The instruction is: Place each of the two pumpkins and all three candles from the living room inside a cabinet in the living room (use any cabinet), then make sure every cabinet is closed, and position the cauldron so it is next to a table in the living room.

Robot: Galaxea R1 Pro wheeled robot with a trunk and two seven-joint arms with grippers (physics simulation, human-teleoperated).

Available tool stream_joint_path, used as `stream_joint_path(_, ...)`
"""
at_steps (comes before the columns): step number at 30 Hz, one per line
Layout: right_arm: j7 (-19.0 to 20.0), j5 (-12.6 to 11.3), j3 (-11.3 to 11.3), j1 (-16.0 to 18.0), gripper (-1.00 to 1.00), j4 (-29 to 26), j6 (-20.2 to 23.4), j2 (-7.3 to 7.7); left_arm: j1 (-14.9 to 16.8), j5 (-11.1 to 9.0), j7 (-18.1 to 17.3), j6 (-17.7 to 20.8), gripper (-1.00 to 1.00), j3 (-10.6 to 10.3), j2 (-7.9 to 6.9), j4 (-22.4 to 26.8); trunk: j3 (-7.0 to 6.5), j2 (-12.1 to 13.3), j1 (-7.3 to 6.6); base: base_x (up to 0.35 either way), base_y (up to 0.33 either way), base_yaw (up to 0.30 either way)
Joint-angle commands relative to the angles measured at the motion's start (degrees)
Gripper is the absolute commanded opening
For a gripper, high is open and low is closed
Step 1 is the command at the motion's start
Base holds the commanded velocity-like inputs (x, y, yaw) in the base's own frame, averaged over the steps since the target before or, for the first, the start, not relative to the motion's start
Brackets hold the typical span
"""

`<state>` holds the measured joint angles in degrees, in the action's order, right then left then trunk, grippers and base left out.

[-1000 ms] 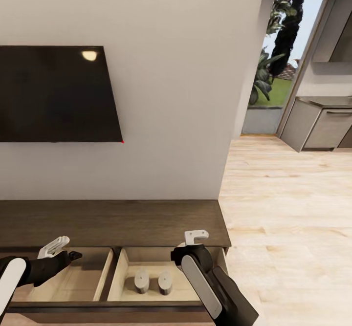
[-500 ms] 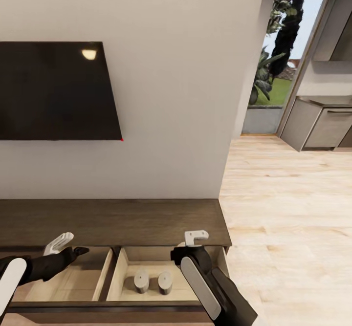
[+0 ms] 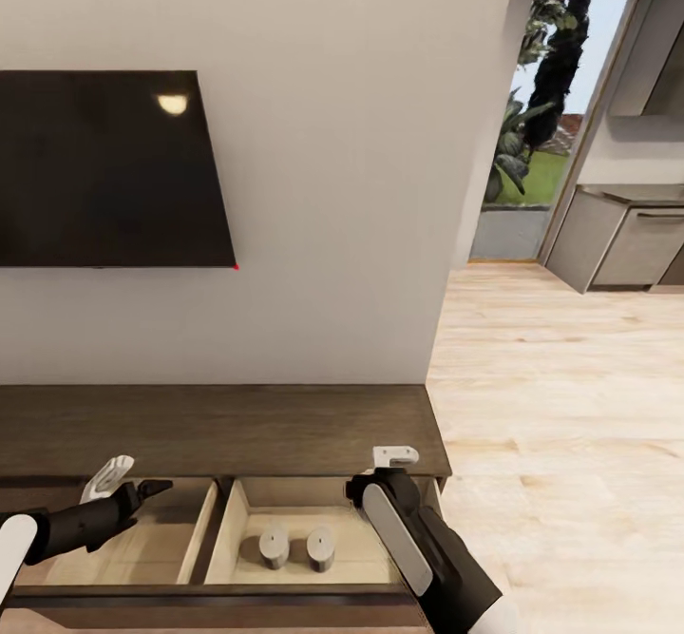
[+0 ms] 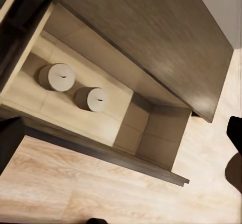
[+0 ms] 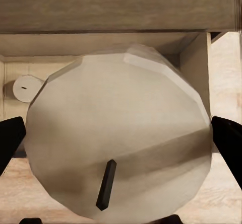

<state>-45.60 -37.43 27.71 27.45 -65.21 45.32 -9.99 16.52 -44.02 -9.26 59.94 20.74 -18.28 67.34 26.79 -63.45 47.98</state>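
You've got the long low dark-brown wooden cabinet (image 3: 218, 430) along the wall under the black TV (image 3: 104, 168), with two drawers pulled open, pale beige inside. The right drawer (image 3: 249, 510) holds two short pale grey round candles (image 3: 275, 547) standing side by side, just apart. The left drawer (image 3: 166, 544) looks bare where it shows. Your right arm reaches down over the right drawer's right end, and the right gripper (image 5: 121, 138) is clamped on a third pale candle (image 5: 118, 133), wick end facing the wrist camera. Your left gripper (image 3: 123, 491) hovers over the left drawer, fingers apart, holding nothing
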Motion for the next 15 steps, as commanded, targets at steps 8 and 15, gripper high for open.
stream_joint_path(8, -0.08, -0.26, -4.34, 0.19, -1.0, 0.75, 0.02, -0.01, 0.01, -0.02, -0.5, 0.02, 1.0, 0.23, 0.08, -0.24, 1.44, -3.23, 1.76, 0.0, 0.0, 0.0)
stream_joint_path(15, 0.03, -0.06, -4.48, 1.14, -1.0, 4.02, -0.07, -0.01, 0.01, -0.1, -3.32, 0.06, 1.0, 0.21, 0.0, -0.29, 2.7, -6.03, 3.3, 0.0, 0.0, 0.0)
